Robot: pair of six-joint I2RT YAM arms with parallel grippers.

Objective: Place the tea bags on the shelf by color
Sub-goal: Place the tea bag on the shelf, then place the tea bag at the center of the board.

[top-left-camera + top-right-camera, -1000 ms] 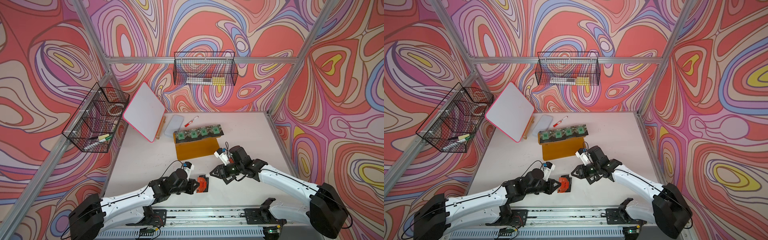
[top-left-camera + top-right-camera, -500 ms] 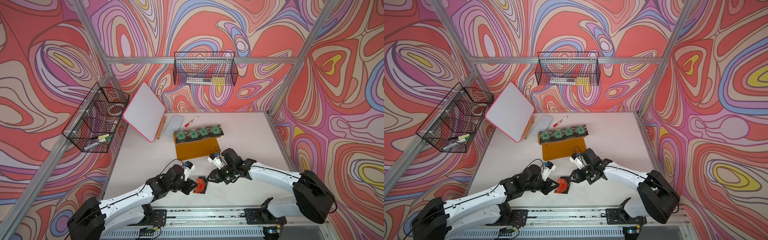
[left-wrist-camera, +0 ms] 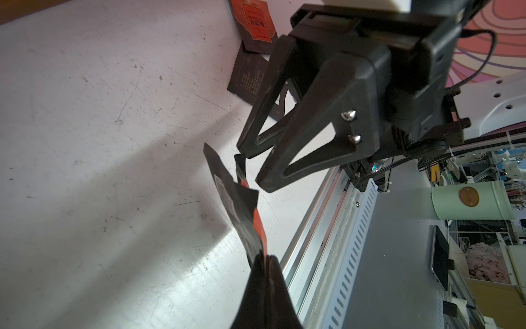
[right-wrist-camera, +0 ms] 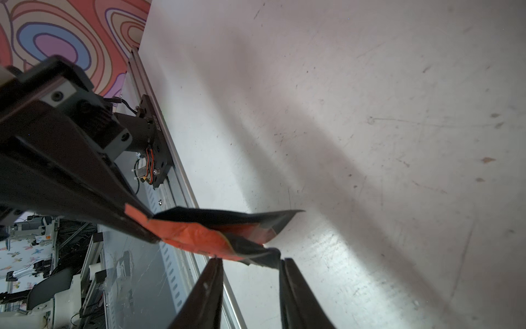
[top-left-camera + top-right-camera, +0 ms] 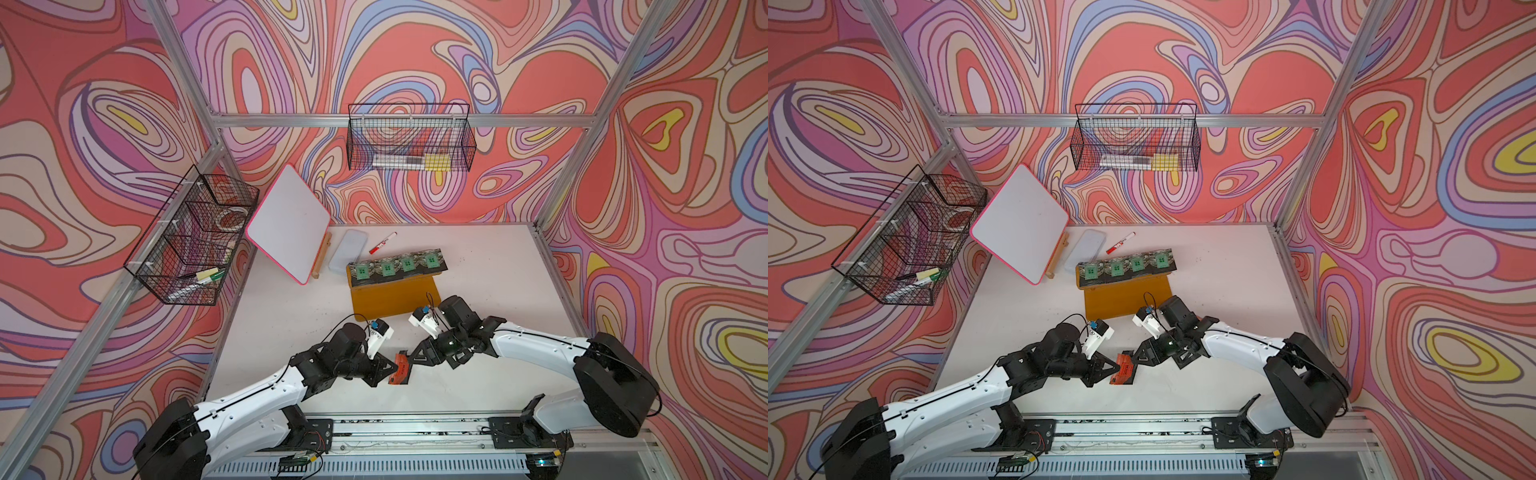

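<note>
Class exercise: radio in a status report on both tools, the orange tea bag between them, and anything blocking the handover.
Left tool shut on orange tea bag, held off the table. Right tool open, straddling its free corner. Nothing in the way.

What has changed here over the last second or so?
The right gripper swung in from beside the shelf toward the left gripper, and its open jaws now straddle the free edge of the orange tea bag. The left gripper stays clamped on that bag, having edged slightly inward. The four green tea bags on the upper step are unchanged.
</note>
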